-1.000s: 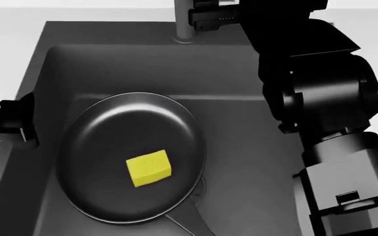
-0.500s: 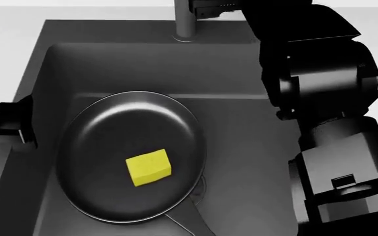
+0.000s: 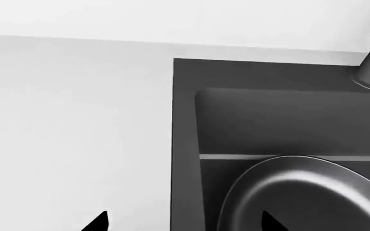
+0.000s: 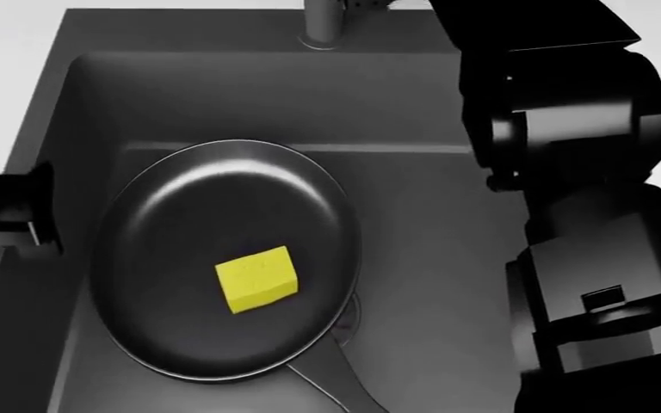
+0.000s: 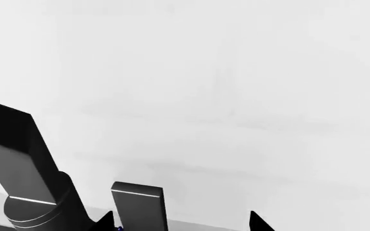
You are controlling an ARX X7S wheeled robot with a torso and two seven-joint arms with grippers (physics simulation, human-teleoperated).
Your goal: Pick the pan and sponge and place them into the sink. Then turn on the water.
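Note:
The dark pan (image 4: 221, 258) lies in the sink (image 4: 423, 112), its handle pointing toward the near edge. The yellow sponge (image 4: 257, 278) rests inside the pan. My left gripper (image 4: 41, 211) hovers at the sink's left rim, open and holding nothing. In the left wrist view this gripper (image 3: 183, 224) straddles the sink rim (image 3: 185, 144), with the pan (image 3: 313, 192) beside it. My right arm (image 4: 571, 129) reaches to the tap (image 4: 321, 21). The right gripper (image 5: 179, 222) is open, and the tap's square lever (image 5: 138, 207) stands between its fingertips. No water is in view.
White counter (image 3: 69, 134) surrounds the sink on the left and behind. The tap's square spout (image 5: 11, 149) rises beside the lever. My right arm's dark bulk covers the sink's right side in the head view.
The head view has shifted, so the sink and pan sit higher and look slightly larger. My right arm has reached farther toward the tap. Pan and sponge have not moved.

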